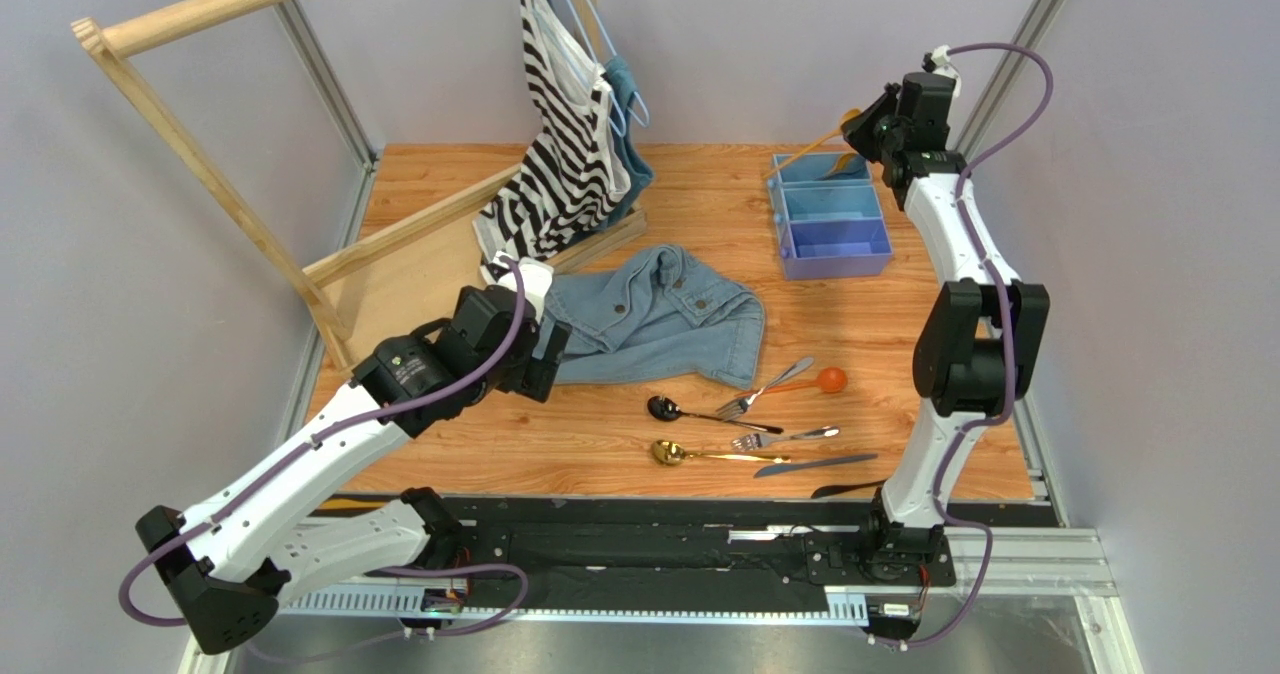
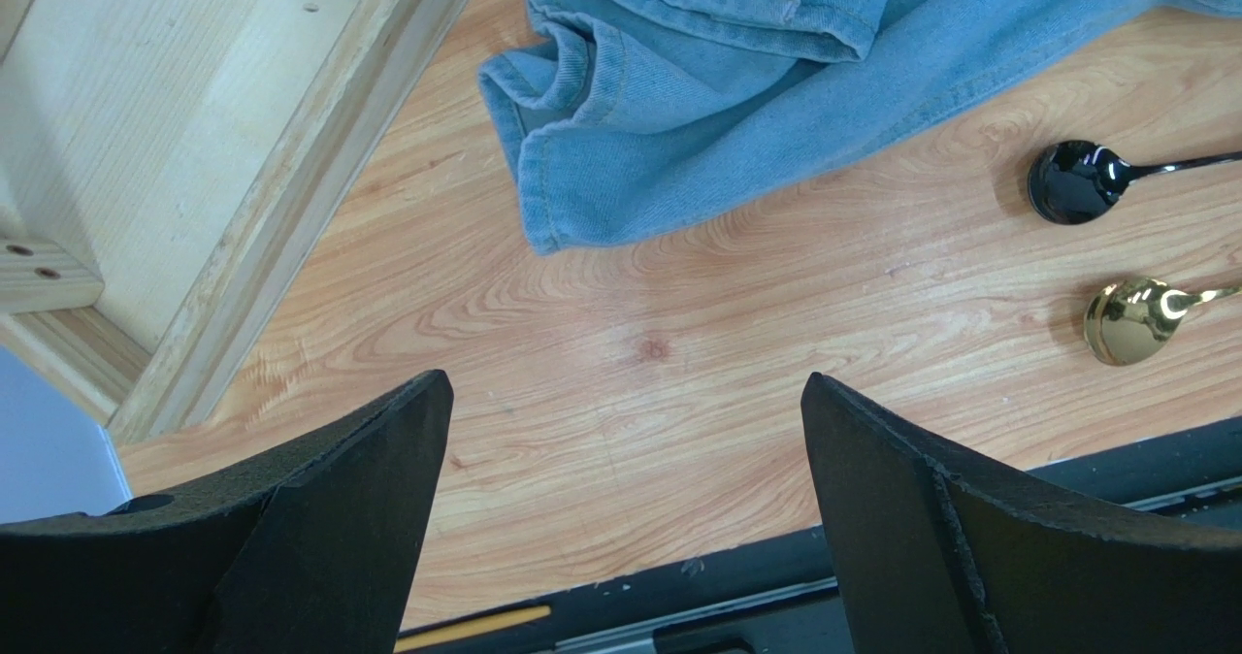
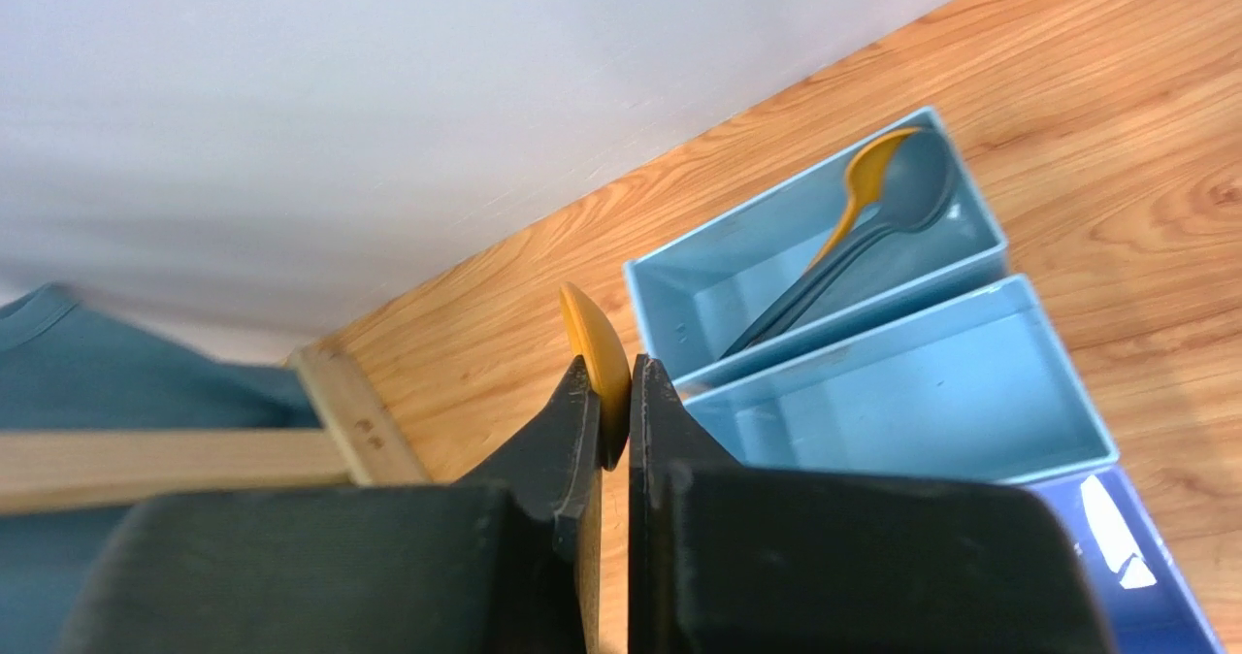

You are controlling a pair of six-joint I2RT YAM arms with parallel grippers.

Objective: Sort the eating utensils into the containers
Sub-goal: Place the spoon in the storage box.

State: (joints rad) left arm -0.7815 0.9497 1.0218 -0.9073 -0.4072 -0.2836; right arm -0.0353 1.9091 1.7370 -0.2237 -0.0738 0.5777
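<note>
Pale grey walls [image 1: 135, 299]; wood-grain tabletop [image 1: 706, 194]; wooden rack [image 1: 196, 164] at left; soft even light.

Two white-and-black arms trailing purple cables.
The left arm [image 1: 286, 472] and the right arm [image 1: 962, 232] had smooth white link shells between bulky black joint housings, and a thin purple cable [image 1: 1004, 59] ran along each. The left gripper [image 2: 620, 392] had matte black, wedge-shaped fingers [image 2: 350, 465] with a grainy surface.

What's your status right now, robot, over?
Left gripper open, empty, over table. Right gripper shut on yellow spoon, raised near tray. Tray's far compartment holds spoons. Nothing blocking the drop.
</note>
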